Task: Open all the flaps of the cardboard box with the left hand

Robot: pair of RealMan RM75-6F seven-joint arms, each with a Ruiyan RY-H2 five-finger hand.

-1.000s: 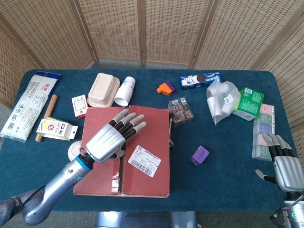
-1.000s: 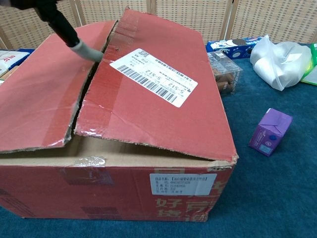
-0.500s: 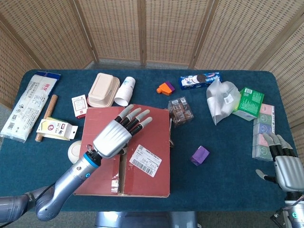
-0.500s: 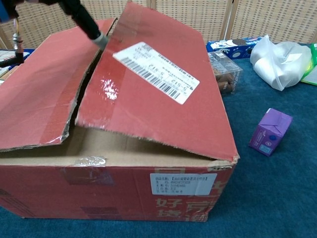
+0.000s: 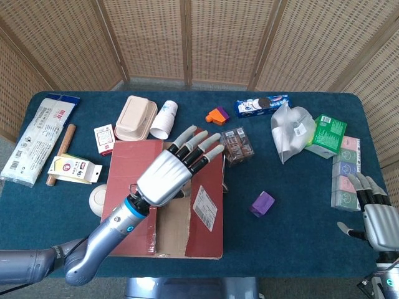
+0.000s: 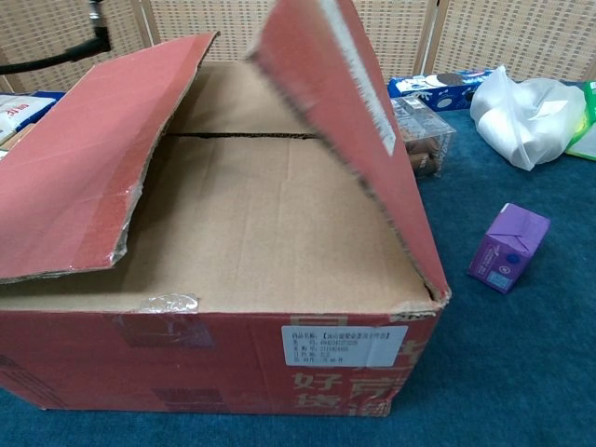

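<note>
The left robot hand (image 5: 171, 174), fingers spread and holding nothing, hovers over the cardboard box (image 6: 279, 372); beneath it the right flap (image 6: 345, 112) stands raised.

The cardboard box (image 6: 233, 372) has its right flap (image 6: 345, 112) raised steeply, inner flaps (image 6: 270, 214) exposed.

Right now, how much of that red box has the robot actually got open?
Only a start. The left hand is lifting the right outer flap, which stands steeply tilted up but not yet folded back. The left outer flap still lies low over the cardboard box, and the two inner flaps beneath stay flat and closed. The right hand sits idle at the table edge.
</note>
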